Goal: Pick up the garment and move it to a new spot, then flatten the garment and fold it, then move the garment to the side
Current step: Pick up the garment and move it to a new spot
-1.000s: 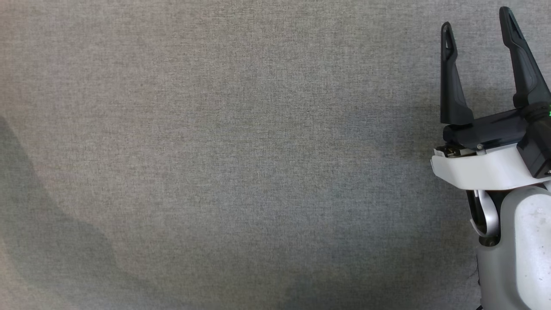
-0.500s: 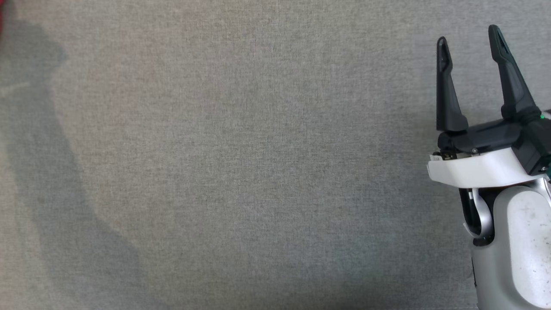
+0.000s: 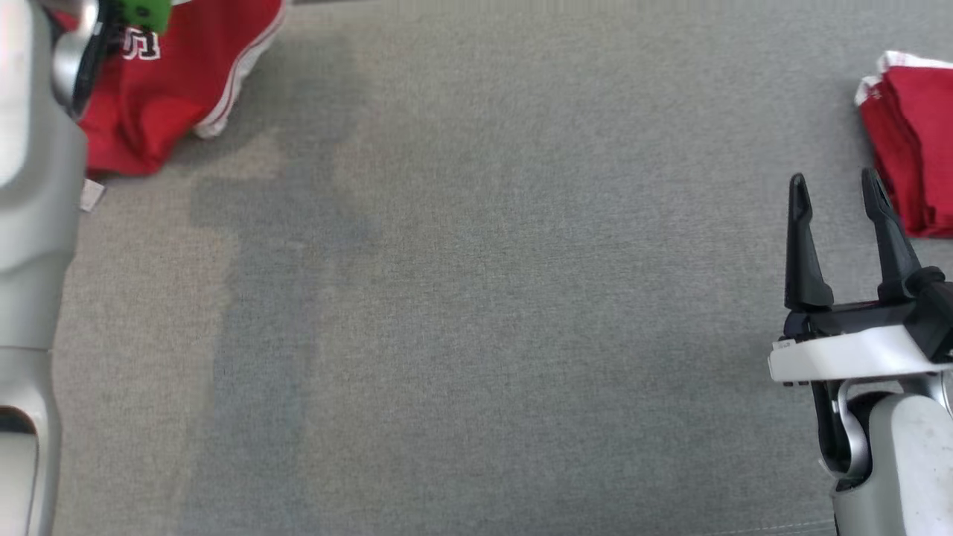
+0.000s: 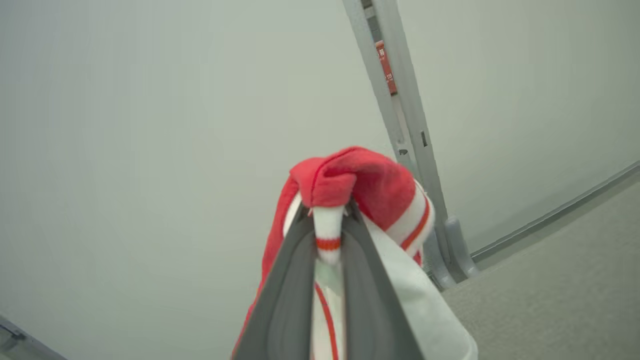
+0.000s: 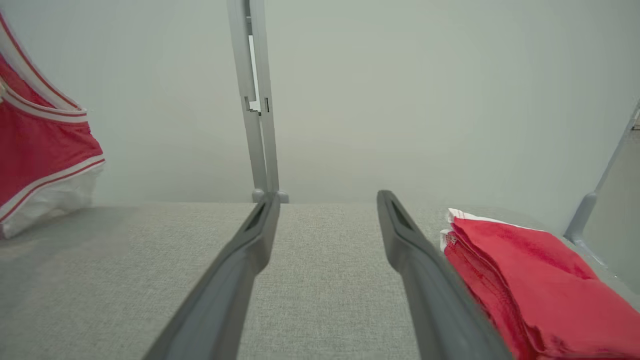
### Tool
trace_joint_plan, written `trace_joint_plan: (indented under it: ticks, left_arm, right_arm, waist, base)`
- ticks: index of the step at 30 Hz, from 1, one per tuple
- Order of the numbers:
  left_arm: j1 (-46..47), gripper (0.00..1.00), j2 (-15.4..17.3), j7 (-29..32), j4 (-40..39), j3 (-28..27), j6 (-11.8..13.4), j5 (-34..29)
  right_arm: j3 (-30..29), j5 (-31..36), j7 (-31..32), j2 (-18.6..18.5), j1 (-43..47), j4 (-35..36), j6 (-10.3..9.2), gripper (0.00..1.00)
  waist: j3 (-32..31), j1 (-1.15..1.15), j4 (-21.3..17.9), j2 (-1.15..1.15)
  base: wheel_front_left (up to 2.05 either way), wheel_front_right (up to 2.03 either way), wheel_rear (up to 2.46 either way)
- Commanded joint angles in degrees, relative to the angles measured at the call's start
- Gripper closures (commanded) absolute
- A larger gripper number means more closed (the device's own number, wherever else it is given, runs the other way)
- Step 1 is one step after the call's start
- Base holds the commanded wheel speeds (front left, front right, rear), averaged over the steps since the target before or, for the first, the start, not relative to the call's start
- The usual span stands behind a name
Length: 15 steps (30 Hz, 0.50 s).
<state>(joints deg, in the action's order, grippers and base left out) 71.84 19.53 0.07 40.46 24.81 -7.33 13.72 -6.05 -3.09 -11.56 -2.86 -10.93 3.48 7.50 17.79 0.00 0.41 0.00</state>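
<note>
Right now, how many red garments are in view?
2: one garment at the upper left, pinched by the left gripper, jaws shut; one folded pile at the far right. The pile may hide several.

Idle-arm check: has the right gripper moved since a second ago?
Cannot tell. The right gripper sits lower in frame, but the camera shifted; the grey tabletop gives no fixed mark.

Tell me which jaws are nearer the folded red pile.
Right. The right jaws stand just beside the folded red pile; the left jaws, clamping the jersey, are far across.
</note>
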Motion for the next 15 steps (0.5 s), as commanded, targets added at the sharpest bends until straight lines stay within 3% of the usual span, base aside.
trace_joint_plan:
  ticks: [1,9,15]
  left_arm:
    - [1.53,1.0,-0.75,0.46,-2.06,0.97,-0.13,1.1]
    - [1.54,1.0,-7.42,4.57,-13.85,1.89,-0.02,9.91]
    - [-4.95,1.0,-11.51,7.26,-16.09,1.23,2.23,14.87]
  right_arm:
    - [-0.61,-0.57,-0.4,-0.08,1.5,-0.42,-0.02,0.0]
    - [-1.69,-2.68,-1.75,-0.06,3.91,-2.17,-0.02,0.0]
    - [-1.29,-3.97,-2.39,-0.06,4.14,-3.42,-0.01,0.0]
  waist:
    - [-7.19,0.0,-5.29,0.0]
    - [-9.69,0.0,-8.05,0.0]
    - [-9.04,0.0,-8.69,0.0]
  base:
    - [0.0,0.0,0.0]
    - [0.0,0.0,0.0]
    - [0.0,0.0,0.0]
